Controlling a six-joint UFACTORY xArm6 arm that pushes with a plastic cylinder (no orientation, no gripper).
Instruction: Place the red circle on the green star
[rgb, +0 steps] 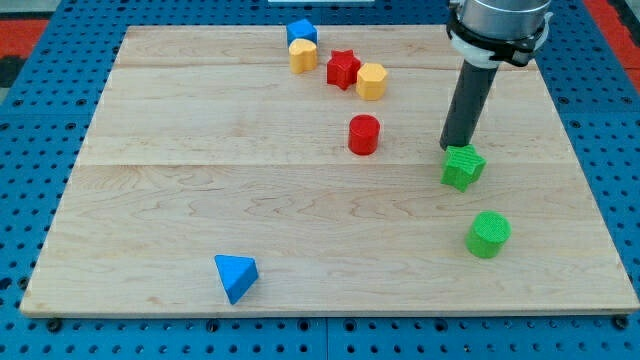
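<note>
- We have no claw, so there is nothing to spread, press together or pinch; our rod ends in my tip (455, 148), which sits at the far edge of the green star (463, 167), touching it or nearly so.
- The red circle (364, 134) stands left of the tip, apart from it, with bare wood between it and the star.
- We judge the circle light, rigid and smooth-sided: it should slide easily, but its round wall may roll off a push that is off-centre. We cannot grip it, so we would press on its left side, in line with the star.
- The star looks equally light, and a bump would likely shift it.
- Room: the lane from circle to star is open. The green cylinder (488, 234) sits nearer us, the red star (343, 69) and yellow block (371, 81) farther off.
- The board (150, 200) has its right edge beyond the star, leaving some margin.
</note>
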